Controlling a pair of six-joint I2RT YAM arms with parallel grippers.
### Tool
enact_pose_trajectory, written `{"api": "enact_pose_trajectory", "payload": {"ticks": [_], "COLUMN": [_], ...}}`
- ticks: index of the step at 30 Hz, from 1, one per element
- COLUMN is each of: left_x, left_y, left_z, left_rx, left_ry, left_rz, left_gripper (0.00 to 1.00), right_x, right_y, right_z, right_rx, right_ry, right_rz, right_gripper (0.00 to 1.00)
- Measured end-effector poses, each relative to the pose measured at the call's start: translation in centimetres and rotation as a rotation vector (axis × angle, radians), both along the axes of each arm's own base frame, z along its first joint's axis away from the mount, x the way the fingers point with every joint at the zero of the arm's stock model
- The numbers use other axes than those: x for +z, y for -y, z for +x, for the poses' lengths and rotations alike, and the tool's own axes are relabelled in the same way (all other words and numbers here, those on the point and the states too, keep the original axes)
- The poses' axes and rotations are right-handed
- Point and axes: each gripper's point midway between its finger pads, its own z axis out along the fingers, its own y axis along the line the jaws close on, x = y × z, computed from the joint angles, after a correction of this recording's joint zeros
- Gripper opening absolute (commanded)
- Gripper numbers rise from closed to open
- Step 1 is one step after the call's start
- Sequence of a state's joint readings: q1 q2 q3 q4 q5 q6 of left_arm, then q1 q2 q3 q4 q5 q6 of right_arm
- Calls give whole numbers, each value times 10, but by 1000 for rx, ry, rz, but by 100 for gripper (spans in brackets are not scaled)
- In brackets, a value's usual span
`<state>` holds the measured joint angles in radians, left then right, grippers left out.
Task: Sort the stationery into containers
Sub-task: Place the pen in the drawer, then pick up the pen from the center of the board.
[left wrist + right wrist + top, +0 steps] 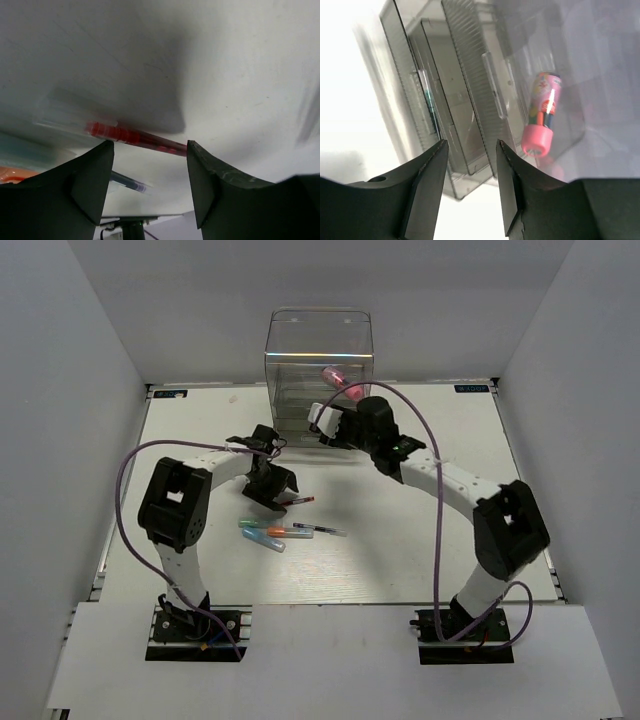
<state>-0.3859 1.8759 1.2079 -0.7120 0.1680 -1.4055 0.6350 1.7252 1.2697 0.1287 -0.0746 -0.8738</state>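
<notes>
1. Done: the pink tube (542, 117) is inside the clear organiser (465, 95), in its tall upper part. The right fingers (427, 185) are apart and empty, just before it.
2. Left to do: the red pen (135, 137) lies ungripped between the parted left fingers (85, 185). Three short markers (268, 532) and a dark pen (322, 530) wait on the bench (420, 540).

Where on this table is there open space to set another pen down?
Bare table lies between the arm bases and in the far corners beside the clear organiser. Crowded: left of centre, where markers and a red pen lie by the left end effector, and the organiser's front, at the right end effector.
</notes>
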Motion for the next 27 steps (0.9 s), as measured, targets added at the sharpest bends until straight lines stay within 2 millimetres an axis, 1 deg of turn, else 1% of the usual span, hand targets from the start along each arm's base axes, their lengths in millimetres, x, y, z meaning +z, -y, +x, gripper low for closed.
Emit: {"api": "enact_pose_trajectory", "payload": {"ticks": [2, 4, 6, 8, 9, 10, 11, 12, 13, 14, 15, 16, 18, 19, 24, 27], "left_x": [-6, -8, -8, -10, -10, -12, -12, -13, -13, -13, -13, -13, -12, -11, -8, 3], "left_y": [2, 3, 5, 6, 6, 6, 6, 6, 6, 6, 6, 6, 7, 7, 3, -1], "left_z": [0, 0, 1, 1, 0, 0, -1, -2, -3, -3, -3, -3, -3, -3, -2, 2], "left_rx": [0, -1, -3, -5, -7, -9, -9, -11, -15, -14, -19, -21, -26, -27, -34, -32], "left_ry": [-29, -52, -65, -81, -89, -93, -99, -105, -109, -111, -109, -108, -104, -101, -60, -5], "left_rz": [11, 16, 25, 33, 35, 39, 41, 42, 43, 44, 44, 42, 41, 41, 73, 83], "left_gripper": [69, 69, 64, 57, 46, 43, 36, 33, 24, 18, 14, 7, 2, 0, 0, 0], "right_x": [15, 28, 36, 39, 39, 37, 35, 32, 29, 26, 22, 19, 13, 9, -5, -11], "right_y": [4, 8, 11, 15, 17, 19, 22, 23, 26, 28, 29, 32, 36, 38, 51, 55], "right_z": [-12, -24, -35, -44, -48, -51, -55, -58, -60, -63, -65, -66, -71, -74, -92, -99], "right_rx": [1, 3, 6, 9, 7, 6, 2, 1, -3, -6, -10, -17, -24, -30, -42, -41], "right_ry": [-4, -9, -14, -28, -37, -47, -59, -70, -82, -96, -108, -122, -144, -155, -199, -212], "right_rz": [50, 102, 140, 169, 182, 190, 197, 200, 206, 209, 212, 216, 219, 223, 231, 231], "right_gripper": [49, 49, 49, 49, 49, 49, 49, 51, 51, 57, 59, 59, 59, 61, 61, 61]}}
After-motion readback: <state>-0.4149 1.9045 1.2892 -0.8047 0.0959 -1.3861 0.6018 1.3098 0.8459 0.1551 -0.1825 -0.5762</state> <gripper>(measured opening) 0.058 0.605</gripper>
